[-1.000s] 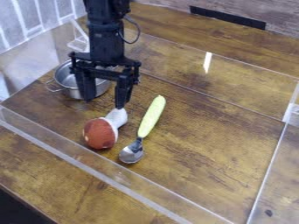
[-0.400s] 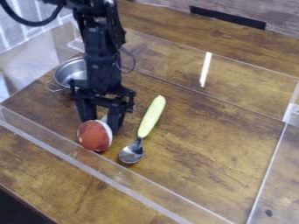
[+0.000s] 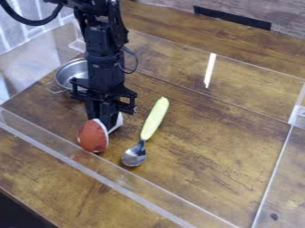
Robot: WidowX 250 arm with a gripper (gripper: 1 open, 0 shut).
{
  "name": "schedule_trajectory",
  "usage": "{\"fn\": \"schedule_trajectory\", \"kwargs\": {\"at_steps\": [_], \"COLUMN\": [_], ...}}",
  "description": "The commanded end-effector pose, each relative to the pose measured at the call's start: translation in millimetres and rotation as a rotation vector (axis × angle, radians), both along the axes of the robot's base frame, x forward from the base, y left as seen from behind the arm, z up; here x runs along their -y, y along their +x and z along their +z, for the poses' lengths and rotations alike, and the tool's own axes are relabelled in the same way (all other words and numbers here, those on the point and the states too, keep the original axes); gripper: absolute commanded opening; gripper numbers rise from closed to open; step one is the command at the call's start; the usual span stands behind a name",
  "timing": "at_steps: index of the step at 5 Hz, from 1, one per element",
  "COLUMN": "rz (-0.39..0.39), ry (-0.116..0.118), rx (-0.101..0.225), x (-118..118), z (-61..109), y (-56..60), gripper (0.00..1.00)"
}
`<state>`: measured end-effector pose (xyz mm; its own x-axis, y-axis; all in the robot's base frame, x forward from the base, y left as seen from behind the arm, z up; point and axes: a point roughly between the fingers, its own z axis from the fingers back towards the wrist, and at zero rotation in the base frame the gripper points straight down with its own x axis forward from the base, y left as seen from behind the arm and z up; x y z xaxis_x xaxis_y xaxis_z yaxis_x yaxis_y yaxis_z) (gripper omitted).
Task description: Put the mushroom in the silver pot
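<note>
One arm: black, coming down from the upper left of the frame, wrist pointing straight down over the wooden table.
Gripper: fingers drawn in narrow around the white stem of the mushroom — closed on it, as far as the view shows.
Mushroom place: lying on the table at left of centre, directly below the gripper, not lifted.
Mushroom axis: on its side, long axis slanting from lower left to upper right; reddish-brown cap toward the lower left, stem toward the upper right under the fingers.
Silver pot: upright behind the arm, in the upper left, apart from the mushroom; partly hidden by the arm.
Spoon: just right of the mushroom — yellow-green handle pointing up the frame, metal bowl at the lower end.
</note>
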<state>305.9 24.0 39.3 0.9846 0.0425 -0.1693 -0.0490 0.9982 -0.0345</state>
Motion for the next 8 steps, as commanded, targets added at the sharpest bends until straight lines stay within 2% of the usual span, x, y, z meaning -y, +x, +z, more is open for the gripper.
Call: {"fn": "schedule_trajectory", "kwargs": {"at_steps": [1, 2, 3, 4, 6, 7, 8], "rz": [-0.053, -0.092, -0.150, -0.200, -0.188, -0.137, -0.082], "ry": [0.001, -0.001, 0.008, 0.018, 0.041, 0.055, 0.065], "rx": [0.084, 0.111, 0.137, 0.160, 0.181, 0.196, 0.207], "x": [8.1, 13.8, 16.6, 16.8, -7.7, -9.6, -12.2], "z": [41.4, 67.5, 91.9, 100.8, 95.0, 113.7, 127.3], "y": [8.6, 8.4, 9.7, 9.9, 14.6, 19.1, 19.8], "gripper": [0.00, 0.00, 0.00, 0.00, 0.00, 0.00, 1.00]}}
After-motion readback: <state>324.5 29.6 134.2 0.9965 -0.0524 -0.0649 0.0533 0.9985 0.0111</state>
